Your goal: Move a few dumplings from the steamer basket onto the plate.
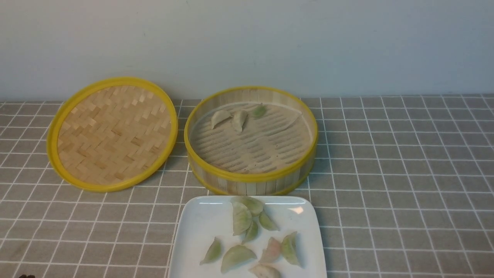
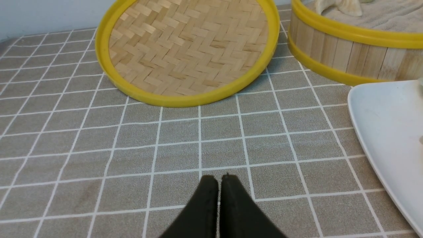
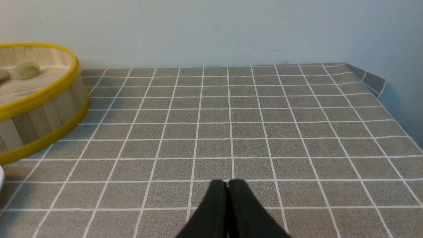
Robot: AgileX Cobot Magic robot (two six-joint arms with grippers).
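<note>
Nearest you, the white square plate [image 1: 193,231] at 6 o'clock holds most of the dumplings [image 1: 242,218], while both grippers sit pressed together and empty.

Your grey checked tablecloth [image 1: 405,173] covers everything; on it the woven lid [image 1: 112,133] lies tilted at 10 o'clock, its rim close to the steamer basket [image 1: 251,181] at 12 o'clock, just behind the plate. You still have three dumplings in the basket's far left part. Your left gripper [image 2: 218,180] hovers over bare cloth near the lid, fingers meeting; your right gripper [image 3: 228,183] does likewise, right of the basket.
</note>
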